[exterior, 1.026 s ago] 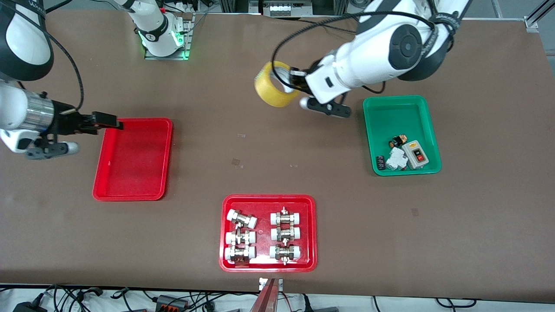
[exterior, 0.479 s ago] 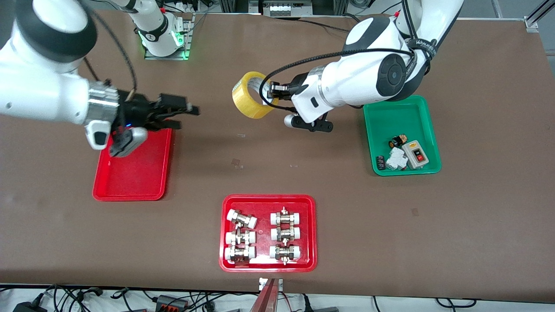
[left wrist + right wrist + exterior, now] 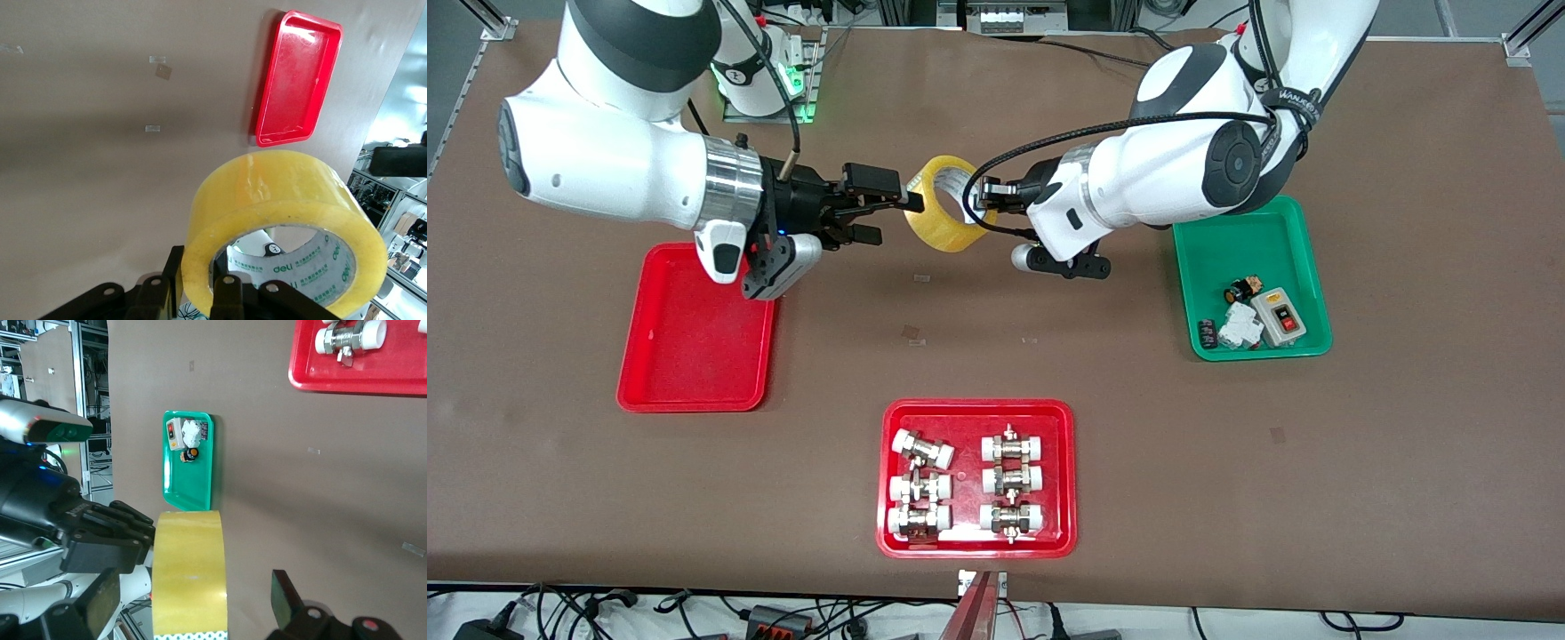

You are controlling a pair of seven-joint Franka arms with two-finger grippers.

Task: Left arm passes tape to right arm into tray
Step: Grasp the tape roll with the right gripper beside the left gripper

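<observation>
Front view: packing tape roll aloft over bare table, well apart from plain red tray, toward left arm's end from it. Left gripper clamped through roll's core wall. Right gripper spread wide, one finger tip at roll's rim, nothing gripped. Advice: straddle roll's band squarely, close firmly before left releases; then carry to tray.

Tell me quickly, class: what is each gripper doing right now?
Left gripper: shut on the tape roll, held in the air.
Right gripper: open, its fingers at the tape roll's edge, not yet gripping.
</observation>
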